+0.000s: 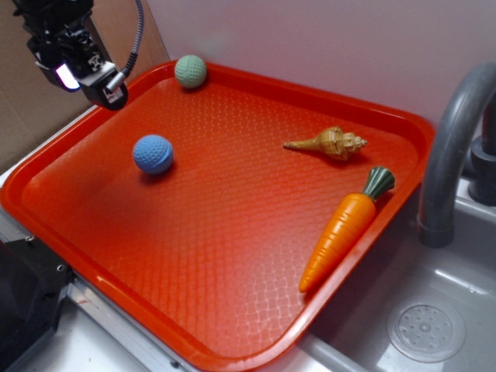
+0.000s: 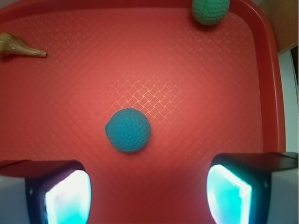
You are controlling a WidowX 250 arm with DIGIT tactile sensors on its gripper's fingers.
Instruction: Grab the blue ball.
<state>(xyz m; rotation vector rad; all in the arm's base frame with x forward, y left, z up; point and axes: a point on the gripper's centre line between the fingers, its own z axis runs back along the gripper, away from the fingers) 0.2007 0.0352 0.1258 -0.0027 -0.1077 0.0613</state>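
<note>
The blue ball rests on the red tray, left of its middle; its surface is dimpled. In the wrist view the blue ball lies just ahead of the gap between my fingers, touching neither one. My gripper hangs high over the tray's far left rim, above and to the left of the ball. In the wrist view the gripper is open, its two pale glowing pads wide apart with only bare tray between them.
A pale green dimpled ball sits in the tray's far corner. A tan seashell and a toy carrot lie on the tray's right side. A grey faucet and a sink drain are to the right.
</note>
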